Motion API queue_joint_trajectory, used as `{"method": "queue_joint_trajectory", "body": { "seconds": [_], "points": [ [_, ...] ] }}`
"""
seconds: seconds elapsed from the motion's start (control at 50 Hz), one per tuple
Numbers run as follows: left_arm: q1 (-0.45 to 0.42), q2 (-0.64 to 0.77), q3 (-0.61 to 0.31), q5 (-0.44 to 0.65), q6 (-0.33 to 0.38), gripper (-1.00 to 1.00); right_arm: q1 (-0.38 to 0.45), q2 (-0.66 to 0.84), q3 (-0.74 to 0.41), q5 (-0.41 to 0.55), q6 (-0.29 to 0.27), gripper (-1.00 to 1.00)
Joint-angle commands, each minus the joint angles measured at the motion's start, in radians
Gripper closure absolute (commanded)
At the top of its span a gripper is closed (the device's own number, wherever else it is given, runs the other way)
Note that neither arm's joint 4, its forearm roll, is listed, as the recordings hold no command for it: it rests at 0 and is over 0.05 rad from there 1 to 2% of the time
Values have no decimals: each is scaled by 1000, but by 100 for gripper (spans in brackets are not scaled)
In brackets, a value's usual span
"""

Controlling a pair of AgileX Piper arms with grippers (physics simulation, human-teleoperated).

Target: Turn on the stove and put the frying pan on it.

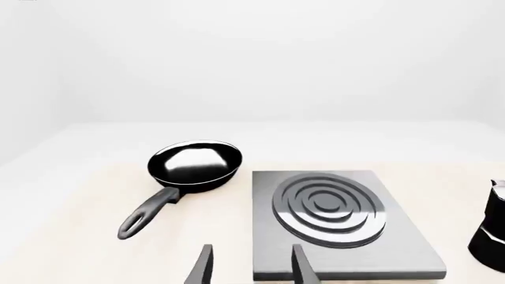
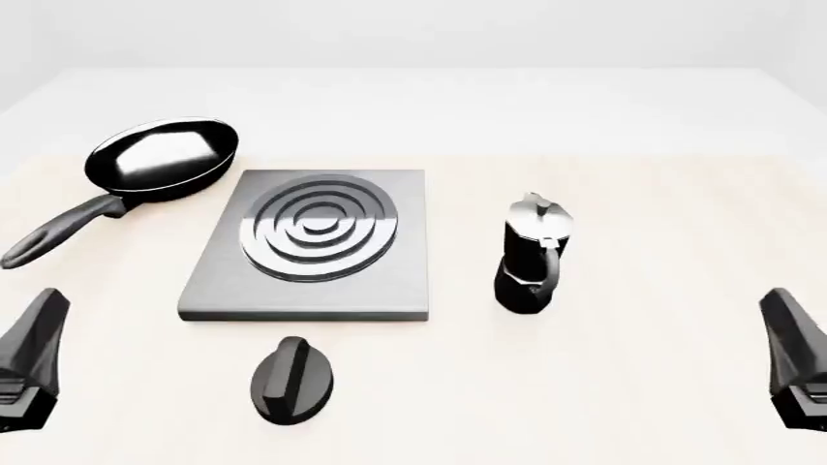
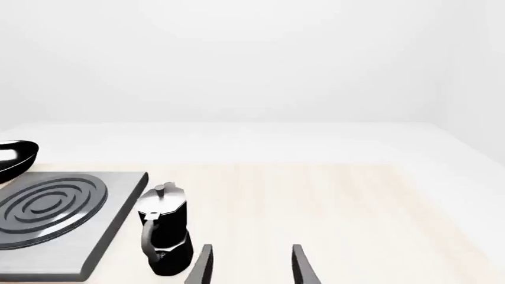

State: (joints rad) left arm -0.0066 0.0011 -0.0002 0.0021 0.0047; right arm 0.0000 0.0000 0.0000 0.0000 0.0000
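Upright black moka pot (image 2: 532, 257) on table (image 2: 646, 387)

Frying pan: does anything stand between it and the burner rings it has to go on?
Nothing visible does. The glossy black frying pan sits on the table just off the far left corner of the flat grey stove slab, and the ring burner is bare. The black moka pot stands off to the slab's right.

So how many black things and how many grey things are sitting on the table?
Black: 3, the frying pan, the knob and the moka pot, which has a silver lid
Grey: 1, the stove
Total: 4
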Motion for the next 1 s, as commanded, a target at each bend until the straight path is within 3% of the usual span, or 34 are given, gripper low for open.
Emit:
{"method": "queue_joint_trajectory", "body": {
  "seconds": [0.02, 0.18, 0.42, 0.66, 0.84, 1.0],
  "points": [
    [-20, 6, -1, 8, 7, -100, 0, 0, 0, 0, 0, -100],
    [-107, 21, -19, 47, -34, -100, 0, 0, 0, 0, 0, -100],
    [-180, 1, -136, 213, 47, -100, 0, 0, 0, 0, 0, -100],
    [-238, 4, -242, 389, 85, -100, 0, 0, 0, 0, 0, -100],
    [-277, 43, -305, 460, 133, -100, 0, 0, 0, 0, 0, -100],
    [-328, 105, -328, 505, 131, -100, 0, 0, 0, 0, 0, -100]
  ]
}}
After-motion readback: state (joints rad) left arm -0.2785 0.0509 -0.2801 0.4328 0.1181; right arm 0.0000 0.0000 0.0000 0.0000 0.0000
